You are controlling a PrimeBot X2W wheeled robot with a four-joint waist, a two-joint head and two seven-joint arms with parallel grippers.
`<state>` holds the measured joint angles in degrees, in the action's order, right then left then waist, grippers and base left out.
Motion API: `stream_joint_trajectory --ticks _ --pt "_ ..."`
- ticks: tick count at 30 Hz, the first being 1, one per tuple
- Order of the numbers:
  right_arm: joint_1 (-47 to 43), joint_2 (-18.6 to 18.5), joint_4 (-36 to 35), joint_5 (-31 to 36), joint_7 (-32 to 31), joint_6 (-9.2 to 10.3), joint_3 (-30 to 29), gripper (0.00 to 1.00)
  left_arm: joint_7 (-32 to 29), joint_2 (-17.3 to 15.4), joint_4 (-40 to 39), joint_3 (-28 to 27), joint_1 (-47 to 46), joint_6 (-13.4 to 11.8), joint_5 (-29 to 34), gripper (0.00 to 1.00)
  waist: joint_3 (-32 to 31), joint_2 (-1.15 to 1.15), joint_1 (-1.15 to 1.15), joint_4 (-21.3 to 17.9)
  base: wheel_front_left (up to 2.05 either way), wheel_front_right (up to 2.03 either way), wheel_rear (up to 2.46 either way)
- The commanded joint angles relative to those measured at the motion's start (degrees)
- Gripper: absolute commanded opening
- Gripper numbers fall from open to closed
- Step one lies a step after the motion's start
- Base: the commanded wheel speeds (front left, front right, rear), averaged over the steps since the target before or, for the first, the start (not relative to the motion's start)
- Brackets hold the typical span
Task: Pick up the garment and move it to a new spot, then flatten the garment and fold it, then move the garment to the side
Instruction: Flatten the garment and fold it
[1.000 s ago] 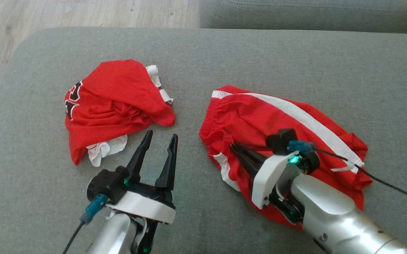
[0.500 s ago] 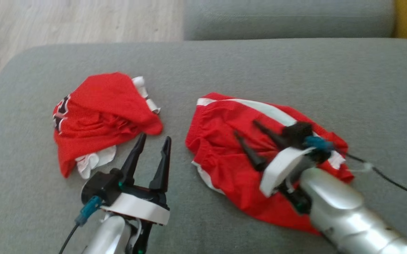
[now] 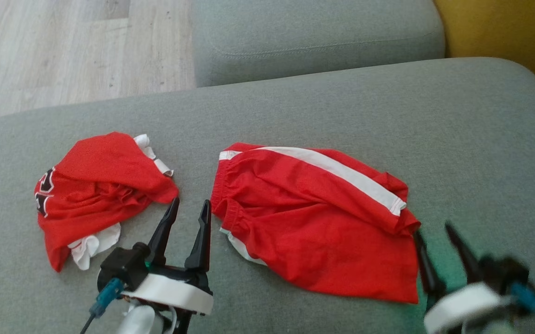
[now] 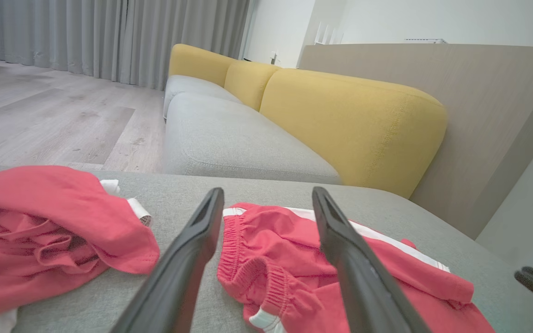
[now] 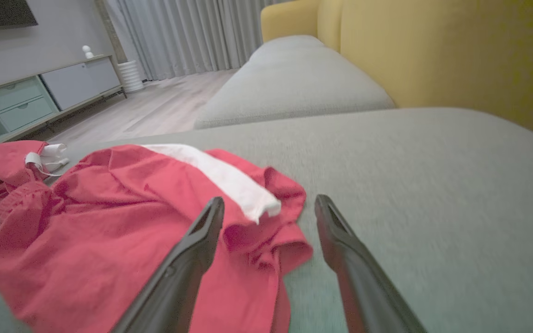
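The garment, red shorts [image 3: 313, 222] with a white side stripe, lies spread and creased on the grey sofa seat [image 3: 341, 106]. Its waistband points left. My left gripper [image 3: 190, 204] is open, its tips just left of the waistband, touching nothing. In the left wrist view the open left gripper [image 4: 267, 192] frames the shorts [image 4: 271, 259]. Blurred in the head view, my right gripper [image 3: 433, 230] stands open just off the shorts' right hem. The right wrist view shows the right gripper [image 5: 270, 200] with nothing between its fingers, over the hem of the shorts [image 5: 109, 222].
A second red garment [image 3: 100, 190] with white trim lies crumpled at the left [image 4: 53, 217]. Yellow backrest cushions [image 3: 504, 32] rise at the far right. Another grey seat [image 3: 313, 37] and wooden floor [image 3: 63, 46] lie beyond. Grey seat extends to the shorts' right.
The right gripper opened, let go of the shorts and drew back to their right hem. The shorts now lie flatter. The head camera has shifted; the left gripper kept its pose.
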<state>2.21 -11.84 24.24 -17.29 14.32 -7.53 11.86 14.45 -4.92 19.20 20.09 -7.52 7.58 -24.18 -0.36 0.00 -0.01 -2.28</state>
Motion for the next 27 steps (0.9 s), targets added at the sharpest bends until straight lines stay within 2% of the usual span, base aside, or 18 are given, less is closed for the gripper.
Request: stream_joint_trajectory --ticks 1,5,9,16,27 --pt "-0.6 1.11 -3.63 1.62 0.55 0.04 -0.3 1.0 0.55 -0.34 -1.87 -2.3 -1.15 -0.1 0.46 1.0 -0.06 0.0 0.01 -0.24 0.0 0.0 0.0" --pt "-5.41 4.45 -8.56 5.33 -0.86 0.04 -3.98 1.0 0.55 -0.67 -0.82 -1.23 -1.25 -0.1 0.5 1.0 0.29 0.0 0.01 -0.62 0.0 0.0 0.0" --pt "-6.67 6.11 -12.19 6.88 -2.63 0.04 -5.4 1.0 -0.45 -2.73 2.3 1.01 -2.67 -0.1 2.58 1.0 1.02 0.0 0.01 -0.99 0.0 0.0 0.0" --pt "-6.68 7.03 -15.59 7.49 -4.24 0.04 -6.36 1.0 -5.43 -6.01 8.27 5.95 -7.7 -0.17 8.29 1.0 3.08 0.0 0.01 -1.82 0.0 0.0 0.0" --pt "-6.31 7.47 -16.68 7.94 -4.76 0.04 -6.46 1.0 -8.81 -7.65 13.91 11.24 -13.03 -0.1 7.96 1.0 5.27 0.0 0.01 -3.27 0.0 0.0 0.0"
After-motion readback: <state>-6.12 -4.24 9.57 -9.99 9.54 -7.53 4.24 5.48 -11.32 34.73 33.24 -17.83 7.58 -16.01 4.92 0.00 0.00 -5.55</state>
